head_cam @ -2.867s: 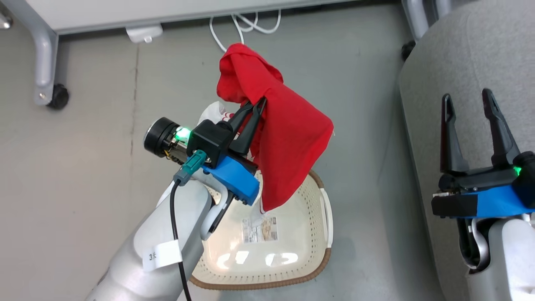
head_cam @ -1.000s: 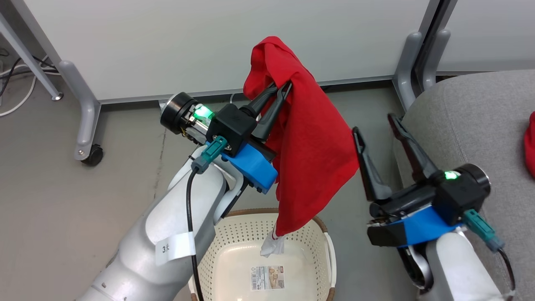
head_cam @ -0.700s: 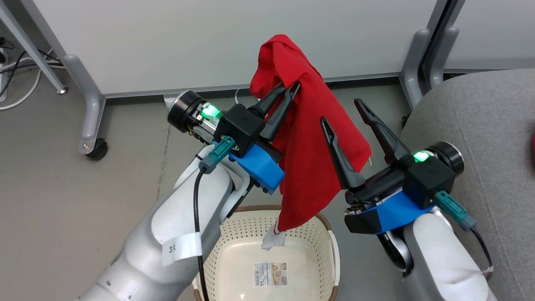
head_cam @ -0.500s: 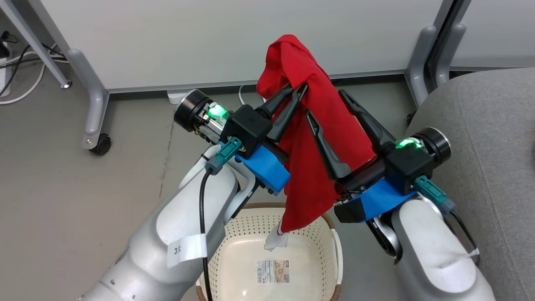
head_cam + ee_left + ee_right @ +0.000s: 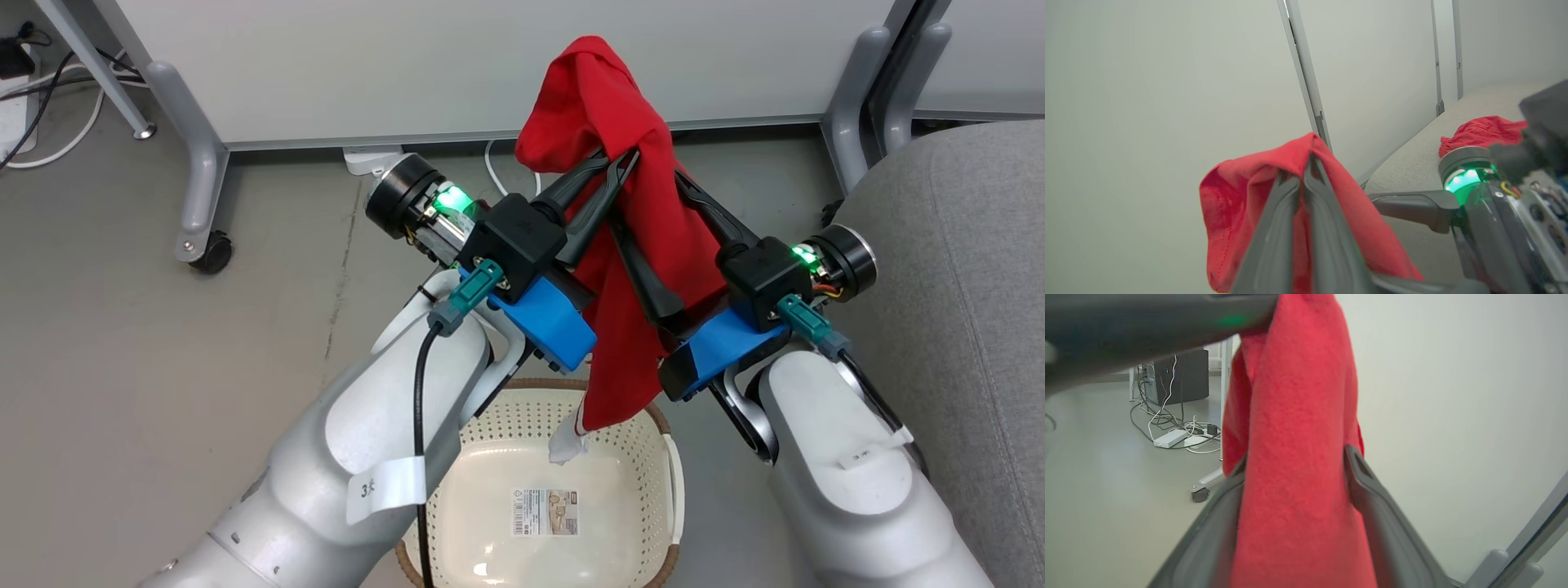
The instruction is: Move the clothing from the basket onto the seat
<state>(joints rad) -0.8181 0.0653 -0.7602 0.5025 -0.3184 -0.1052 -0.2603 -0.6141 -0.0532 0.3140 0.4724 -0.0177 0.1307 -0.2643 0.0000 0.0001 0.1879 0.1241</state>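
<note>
A red piece of clothing (image 5: 620,245) hangs high above the basket (image 5: 653,425), and my left gripper (image 5: 624,159) is shut on its upper fold. Its white tag end (image 5: 567,445) dangles just over the basket's rim. My right gripper (image 5: 649,200) is open, with one finger on each side of the hanging cloth. In the left wrist view my left gripper (image 5: 1308,161) pinches the red fabric (image 5: 1224,204). The right wrist view has my right gripper (image 5: 1296,457) straddling the cloth (image 5: 1298,477). The grey seat (image 5: 963,245) lies to the right, with another red garment (image 5: 1482,132) on it.
White partition panels stand behind on grey legs with a castor (image 5: 214,253). Cables (image 5: 49,155) trail over the floor at the far left. A white power strip (image 5: 1169,437) and a dark box (image 5: 1180,375) sit further off. The basket floor bears a label (image 5: 545,512).
My right gripper has swung left from beside the seat and its open fingers now stand around the hanging garment. The left gripper keeps its hold. The head camera has shifted.
</note>
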